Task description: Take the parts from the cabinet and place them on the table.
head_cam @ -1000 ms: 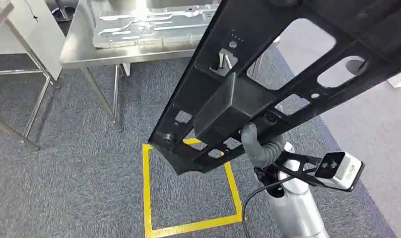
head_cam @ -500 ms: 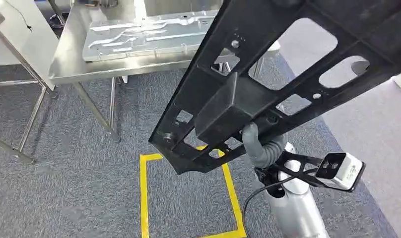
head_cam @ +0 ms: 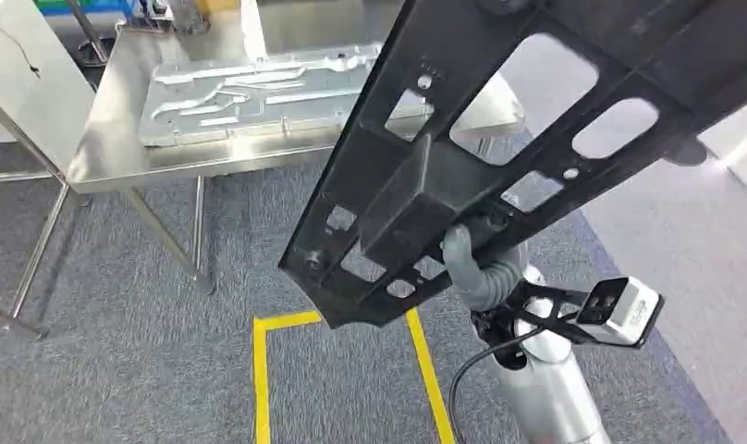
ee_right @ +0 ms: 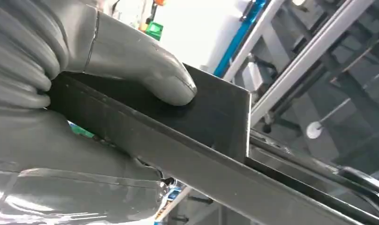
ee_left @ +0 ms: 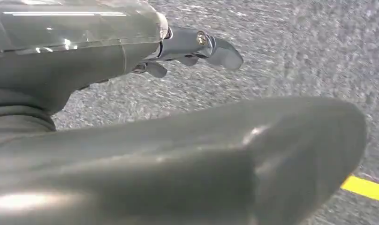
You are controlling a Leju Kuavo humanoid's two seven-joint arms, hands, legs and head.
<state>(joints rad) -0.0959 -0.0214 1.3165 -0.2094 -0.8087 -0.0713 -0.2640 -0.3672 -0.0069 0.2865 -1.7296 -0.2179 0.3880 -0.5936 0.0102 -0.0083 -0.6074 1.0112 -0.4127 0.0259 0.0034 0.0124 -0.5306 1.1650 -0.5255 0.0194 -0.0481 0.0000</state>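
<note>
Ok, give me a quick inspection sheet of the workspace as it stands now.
Surface: steel table, ahead, across the grey carpet.
Job's things: long black frame part, carried tilted; silver stamped panel lying on the table.
Clutter: a few small items at the table's far left end.
Hands: right robot hand grips the black part, thumb on top; left robot hand hangs over the carpet, holding nothing seen.
Cables: black cable by the right wrist.
Surroundings: yellow floor tape; metal racking.

No legible text, label or number — not on any surface.
</note>
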